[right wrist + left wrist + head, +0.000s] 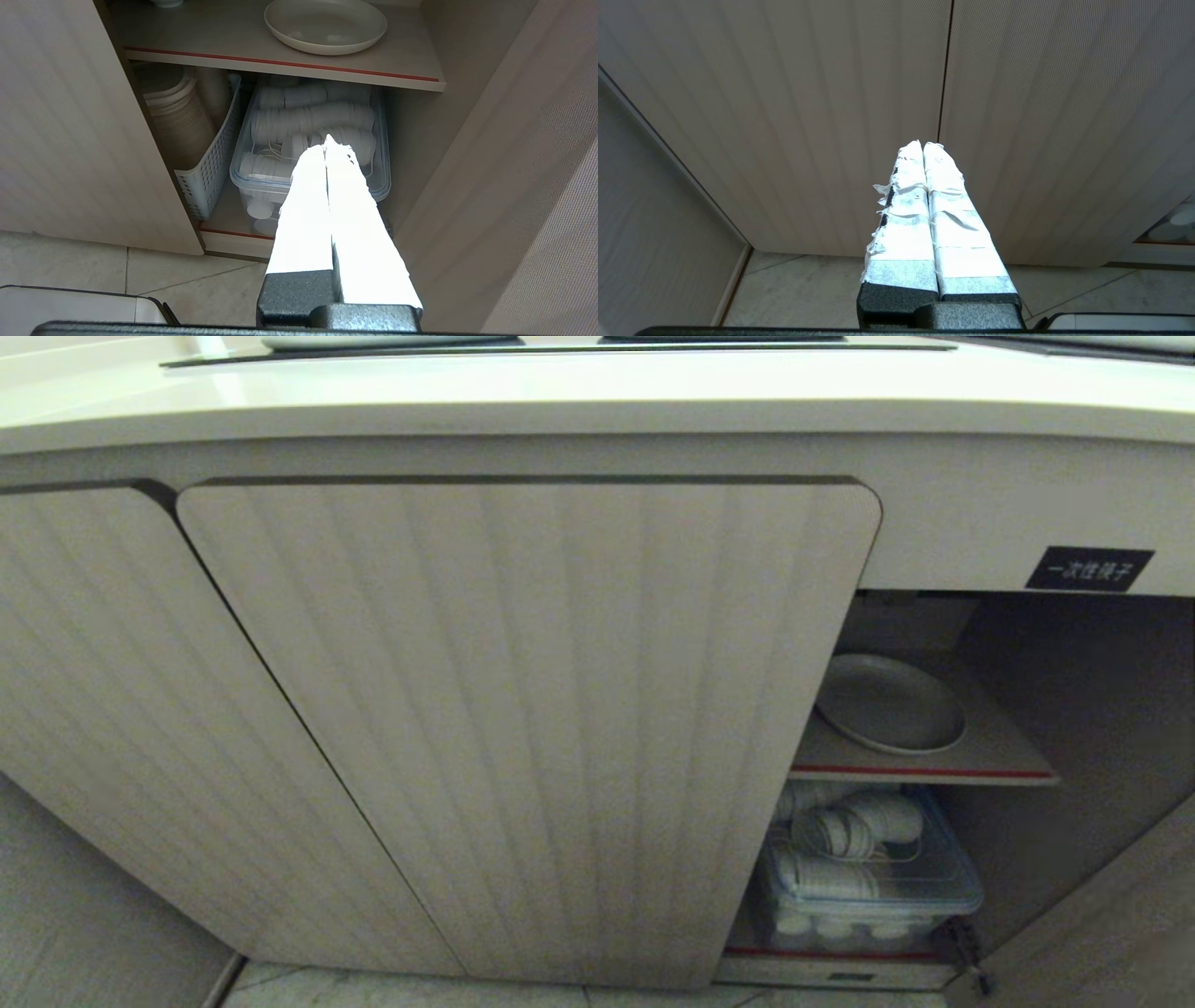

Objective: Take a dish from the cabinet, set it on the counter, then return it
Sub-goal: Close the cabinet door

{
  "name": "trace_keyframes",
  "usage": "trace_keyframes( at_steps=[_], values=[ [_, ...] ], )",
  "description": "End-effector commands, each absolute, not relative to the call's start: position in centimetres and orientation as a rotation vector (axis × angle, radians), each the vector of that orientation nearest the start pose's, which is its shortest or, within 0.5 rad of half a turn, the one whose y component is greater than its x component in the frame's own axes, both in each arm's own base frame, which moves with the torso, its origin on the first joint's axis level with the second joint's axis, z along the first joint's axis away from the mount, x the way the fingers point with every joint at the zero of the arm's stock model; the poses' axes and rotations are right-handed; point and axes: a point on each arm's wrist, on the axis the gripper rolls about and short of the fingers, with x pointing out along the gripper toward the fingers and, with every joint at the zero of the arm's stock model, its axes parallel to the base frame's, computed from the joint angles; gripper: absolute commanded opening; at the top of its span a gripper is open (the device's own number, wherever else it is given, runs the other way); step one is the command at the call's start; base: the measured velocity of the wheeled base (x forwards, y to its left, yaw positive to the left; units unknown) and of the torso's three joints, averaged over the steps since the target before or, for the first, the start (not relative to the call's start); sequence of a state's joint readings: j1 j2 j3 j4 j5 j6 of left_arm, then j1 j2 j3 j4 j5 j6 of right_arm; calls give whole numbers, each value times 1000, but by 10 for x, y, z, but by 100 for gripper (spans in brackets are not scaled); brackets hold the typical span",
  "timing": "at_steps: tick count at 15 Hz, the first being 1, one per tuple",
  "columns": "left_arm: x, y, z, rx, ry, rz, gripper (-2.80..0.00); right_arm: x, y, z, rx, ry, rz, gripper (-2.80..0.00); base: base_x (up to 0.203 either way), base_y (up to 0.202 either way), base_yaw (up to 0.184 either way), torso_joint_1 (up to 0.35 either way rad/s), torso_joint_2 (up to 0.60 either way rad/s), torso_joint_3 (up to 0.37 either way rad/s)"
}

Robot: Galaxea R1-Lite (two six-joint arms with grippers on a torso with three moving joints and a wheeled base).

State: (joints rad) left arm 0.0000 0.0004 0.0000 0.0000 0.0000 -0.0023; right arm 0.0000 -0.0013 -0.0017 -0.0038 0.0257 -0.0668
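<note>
Pale floor tiles [392,989] run along the foot of the cabinet [523,728], and above it the counter [560,392] crosses the top of the head view, with the edge of a black glass panel [560,345] at its far side.

On the left, two ribbed wood-grain doors stand side by side. The left gripper [923,145] hangs in front of them, near the dark seam between the two doors, and it touches nothing. Its white-taped fingers [903,219] are pressed together with no gap, and they hold nothing.

More to the right, the cabinet is open. On the upper shelf [990,756], which has a red front edge, the dish [892,702] lies flat, a little back from the edge. Under this shelf a clear plastic box [868,887] holds rows of stacked white cups or lids. In the right wrist view a white perforated basket [210,158] with stacked beige bowls stands just beside this box.

The right gripper [327,144] is outside the cabinet, in front of the lower compartment and well apart from the dish. Its jaws are also closed tight on nothing.

On the far right, a small black label [1089,568] with white characters sits above the opening, and the inner side of an open door [514,186] is near the right gripper.
</note>
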Motion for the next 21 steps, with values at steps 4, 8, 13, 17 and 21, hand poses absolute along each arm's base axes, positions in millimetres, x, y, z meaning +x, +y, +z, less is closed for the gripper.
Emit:
trace_keyframes(
  at_steps=[4,8,13,17,21],
  values=[
    [-23,0,75,-3,0,0,-280,-23,1,76,-68,-7,26,-280,-107,0,0,4,3,4],
    [-23,0,75,-3,0,0,-280,-23,1,76,-68,-7,26,-280,-195,0,-1,1,0,1],
    [-23,0,75,-3,0,0,-280,-23,1,76,-68,-7,26,-280,-194,0,1,1,3,2],
    [-23,0,75,-3,0,0,-280,-23,1,76,-68,-7,26,-280,-191,0,1,2,2,3],
    [-23,0,75,-3,0,0,-280,-23,1,76,-68,-7,26,-280,-195,0,-2,0,6,1]
  ],
)
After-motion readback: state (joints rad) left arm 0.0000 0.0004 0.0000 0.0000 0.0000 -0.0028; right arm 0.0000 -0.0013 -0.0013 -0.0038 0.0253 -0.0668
